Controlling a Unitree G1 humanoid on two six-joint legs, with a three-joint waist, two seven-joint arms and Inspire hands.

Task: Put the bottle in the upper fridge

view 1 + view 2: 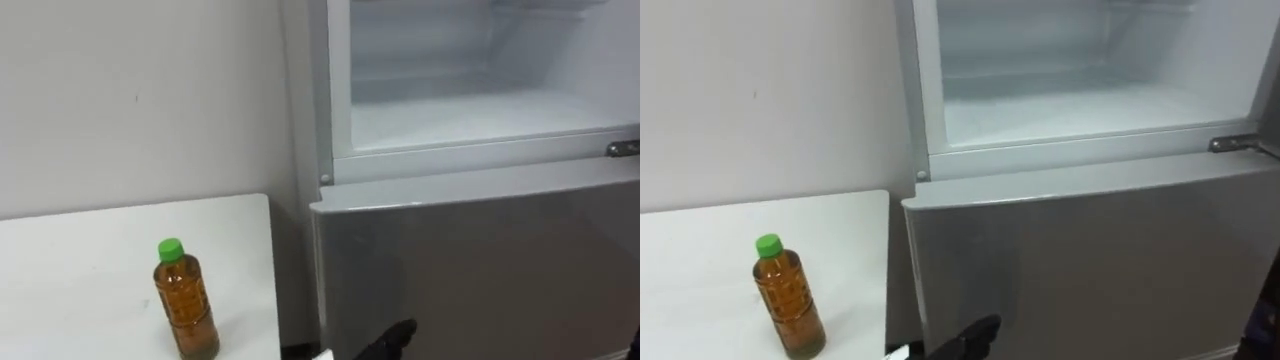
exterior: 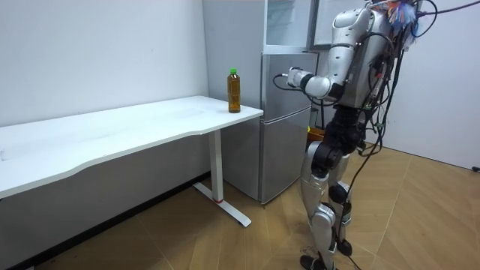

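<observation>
Bottle (image 1: 186, 300) upright on white surface (image 1: 80, 270), near the corner beside the fridge (image 2: 281, 127).
Upper compartment (image 1: 480, 110) open; left hand (image 1: 392, 340) low before closed lower door (image 1: 480, 260), finger state can't tell.

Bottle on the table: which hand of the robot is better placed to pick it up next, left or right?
Left, I think. The bottle stands on the table, on the robot's left of the fridge, and the left hand is raised in front of the closed lower door.
</observation>
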